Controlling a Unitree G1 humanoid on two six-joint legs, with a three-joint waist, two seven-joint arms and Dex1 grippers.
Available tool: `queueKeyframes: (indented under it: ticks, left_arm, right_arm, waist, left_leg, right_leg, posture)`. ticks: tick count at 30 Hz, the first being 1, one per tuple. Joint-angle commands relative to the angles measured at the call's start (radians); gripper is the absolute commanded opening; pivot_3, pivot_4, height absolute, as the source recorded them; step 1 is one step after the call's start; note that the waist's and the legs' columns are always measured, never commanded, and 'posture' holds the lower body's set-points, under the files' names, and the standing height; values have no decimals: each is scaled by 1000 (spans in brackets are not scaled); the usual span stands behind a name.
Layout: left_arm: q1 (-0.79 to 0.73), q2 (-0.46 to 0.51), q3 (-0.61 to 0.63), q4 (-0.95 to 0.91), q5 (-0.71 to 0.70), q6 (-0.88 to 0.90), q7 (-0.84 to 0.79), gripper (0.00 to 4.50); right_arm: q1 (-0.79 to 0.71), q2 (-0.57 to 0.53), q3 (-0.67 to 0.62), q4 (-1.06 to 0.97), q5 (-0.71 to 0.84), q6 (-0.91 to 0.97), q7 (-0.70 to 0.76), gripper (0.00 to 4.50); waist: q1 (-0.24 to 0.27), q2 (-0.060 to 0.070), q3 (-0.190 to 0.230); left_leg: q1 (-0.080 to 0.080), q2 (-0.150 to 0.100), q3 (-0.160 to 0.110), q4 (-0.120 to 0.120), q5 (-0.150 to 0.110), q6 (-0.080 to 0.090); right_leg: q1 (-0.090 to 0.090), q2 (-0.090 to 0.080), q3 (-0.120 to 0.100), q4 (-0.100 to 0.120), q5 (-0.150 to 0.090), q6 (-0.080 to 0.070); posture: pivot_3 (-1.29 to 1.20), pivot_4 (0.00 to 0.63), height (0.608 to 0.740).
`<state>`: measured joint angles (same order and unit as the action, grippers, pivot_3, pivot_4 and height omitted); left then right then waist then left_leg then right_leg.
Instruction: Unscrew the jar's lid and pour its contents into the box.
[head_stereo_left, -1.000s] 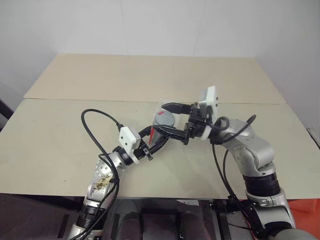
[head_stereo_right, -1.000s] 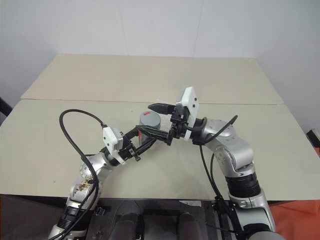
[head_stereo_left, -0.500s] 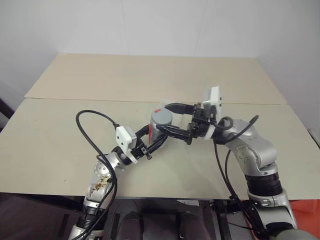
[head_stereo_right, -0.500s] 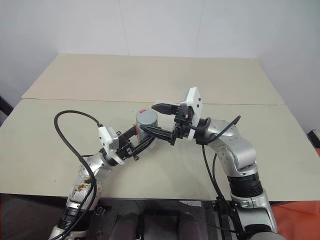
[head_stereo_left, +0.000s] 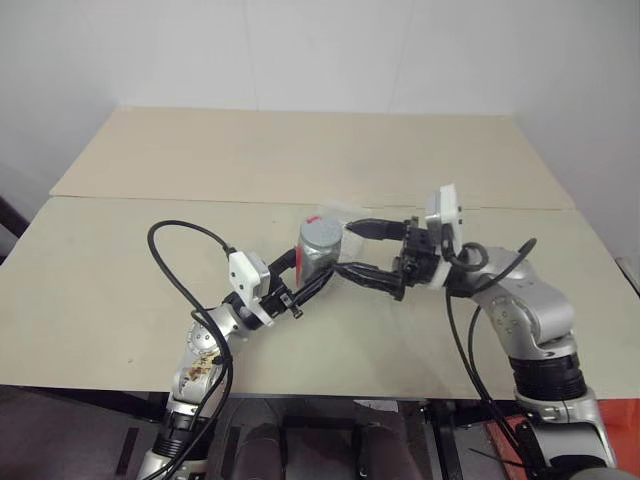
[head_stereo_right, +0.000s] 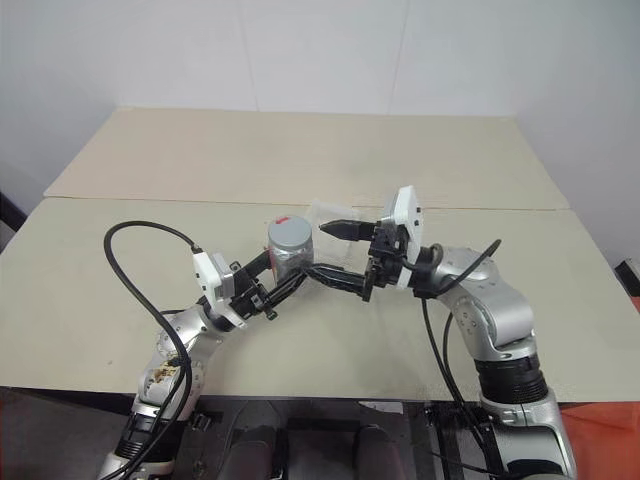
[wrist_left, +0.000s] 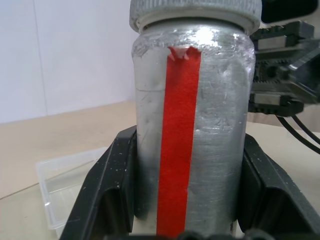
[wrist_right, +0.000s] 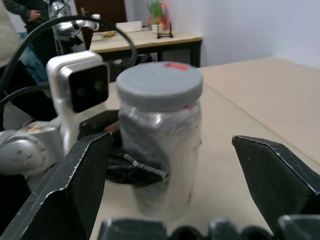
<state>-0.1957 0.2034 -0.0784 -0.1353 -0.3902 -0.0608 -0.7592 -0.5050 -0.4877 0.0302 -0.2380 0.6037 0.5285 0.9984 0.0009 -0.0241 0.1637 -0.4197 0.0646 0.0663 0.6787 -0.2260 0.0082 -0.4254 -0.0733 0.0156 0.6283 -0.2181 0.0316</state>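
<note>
A pale tan table (head_stereo_left: 120, 290) of two boards, set against a plain white wall (head_stereo_left: 300, 50), fills the scene. In the right wrist view, another table with small objects and part of a person stand in the room behind.

Above the near board's middle, the left gripper (head_stereo_left: 300, 275) is clamped round the body of the jar (head_stereo_left: 320, 245), holding it upright, off the table; the left wrist view has both black fingers (wrist_left: 112, 190) pressed to the silvery sides, flanking a red strip. The lid (wrist_right: 159, 84), grey with a red mark on top, sits screwed on.

The right gripper (head_stereo_left: 360, 250) is spread wide and grasps nothing, its fingers (wrist_right: 272, 175) standing apart on either side of the jar, short of contact.

The box (wrist_left: 65, 185), clear and shallow, lies on the table just behind the jar.

The step in hand appears to be the unscrewing, with the lid not yet gripped. The next move likely calls for the right gripper to rise to lid height, close on the rim and twist while the left holds firm.
</note>
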Motion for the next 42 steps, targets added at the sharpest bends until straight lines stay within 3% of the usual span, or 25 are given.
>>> queueKeyframes:
  ticks: [1, 10, 30, 42]
  left_arm:
    - [-13, -4, -1, -6, 10, -24, 9, 2137]
    - [-17, -2, -15, 12, 46, -17, 18, 2137]
    - [-28, -5, -36, 28, 57, -32, 13, 2137]
    - [-15, -5, -33, 15, 51, -48, 12, 2137]
  right_arm:
    - [-1, 3, 16, -54, 10, -23, 14, 4500]
    - [4, 28, 43, -105, 31, -33, 42, 4500]
    - [-109, 83, 64, -77, -71, -50, -137, 4500]
    - [-145, 96, 77, -21, -102, -52, -128, 4500]
  waist:
    - [-2, 0, 0]
    - [-1, 0, 0]
    - [-1, 0, 0]
    - [-1, 0, 0]
  left_leg:
    - [0, 0, 0, 0, 0, 0]
    - [0, 0, 0, 0, 0, 0]
    - [0, 0, 0, 0, 0, 0]
    - [0, 0, 0, 0, 0, 0]
  right_leg:
    - [0, 0, 0, 0, 0, 0]
    - [0, 0, 0, 0, 0, 0]
    - [0, 0, 0, 0, 0, 0]
    - [0, 0, 0, 0, 0, 0]
  posture:
    - [0, 150, 740]
    - [0, 150, 740]
    - [0, 150, 740]
    - [0, 150, 740]
